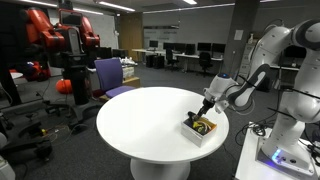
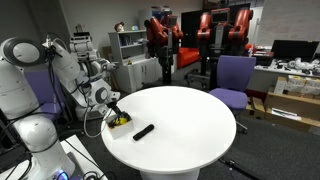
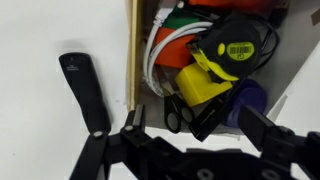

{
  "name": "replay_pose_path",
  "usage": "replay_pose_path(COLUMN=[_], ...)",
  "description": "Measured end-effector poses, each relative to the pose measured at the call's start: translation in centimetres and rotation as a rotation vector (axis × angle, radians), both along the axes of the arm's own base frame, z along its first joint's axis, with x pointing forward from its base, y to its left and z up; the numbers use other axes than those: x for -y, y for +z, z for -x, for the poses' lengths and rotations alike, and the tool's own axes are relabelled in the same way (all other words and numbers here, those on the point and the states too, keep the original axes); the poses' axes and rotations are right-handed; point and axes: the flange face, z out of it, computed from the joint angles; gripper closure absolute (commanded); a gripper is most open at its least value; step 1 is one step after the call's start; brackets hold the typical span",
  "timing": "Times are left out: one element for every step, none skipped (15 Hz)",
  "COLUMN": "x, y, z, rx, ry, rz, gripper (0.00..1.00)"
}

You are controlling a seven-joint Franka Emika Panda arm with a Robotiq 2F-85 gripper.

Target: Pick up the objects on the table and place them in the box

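My gripper hangs open just above the box, and nothing sits between its fingers. Inside the cream-sided box lie a yellow piece, a black-and-yellow tape measure, scissors, an orange item and a white cable. One dark, flat, elongated object lies on the white table just outside the box wall. In both exterior views the gripper is over the box near the table's rim. In an exterior view the dark object lies beside the box.
A purple chair stands behind the round table. A red robot stands further back. The box sits close to the table edge, next to my arm's white base.
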Motion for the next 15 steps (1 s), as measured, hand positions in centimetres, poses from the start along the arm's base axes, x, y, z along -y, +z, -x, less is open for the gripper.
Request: replay_pose_path(x=[1.1, 2.2, 3.4, 4.5, 5.7, 6.7, 7.7, 8.7, 9.8, 11.1, 12.4, 13.7, 14.9, 15.8, 16.6], y=[0.0, 0.0, -0.1, -0.1, -0.2, -0.1, 0.1, 0.5, 1.0, 1.6, 2.1, 2.4, 2.5, 2.4, 2.1], z=[-0.4, -0.7, -1.2, -1.6, -2.1, -2.7, -3.5, -4.3, -5.2, -6.1, -7.0, -7.7, -8.5, -9.2, -9.8], rx=[-0.01, -0.019, -0.027, -0.039, -0.057, -0.078, -0.102, -0.129, -0.155, -0.182, -0.207, -0.228, -0.246, -0.26, -0.269], ry=[-0.011, -0.016, -0.019, -0.021, -0.021, -0.02, -0.019, -0.017, -0.015, -0.016, -0.024, -0.037, -0.052, -0.067, -0.08], rz=[-0.008, -0.014, -0.019, -0.021, -0.023, -0.027, -0.035, -0.048, -0.06, -0.069, -0.072, -0.075, -0.077, -0.078, -0.077], gripper=[0.0, 0.0, 0.0, 0.0, 0.0, 0.0, 0.0, 0.0, 0.0, 0.0, 0.0, 0.0, 0.0, 0.0, 0.0])
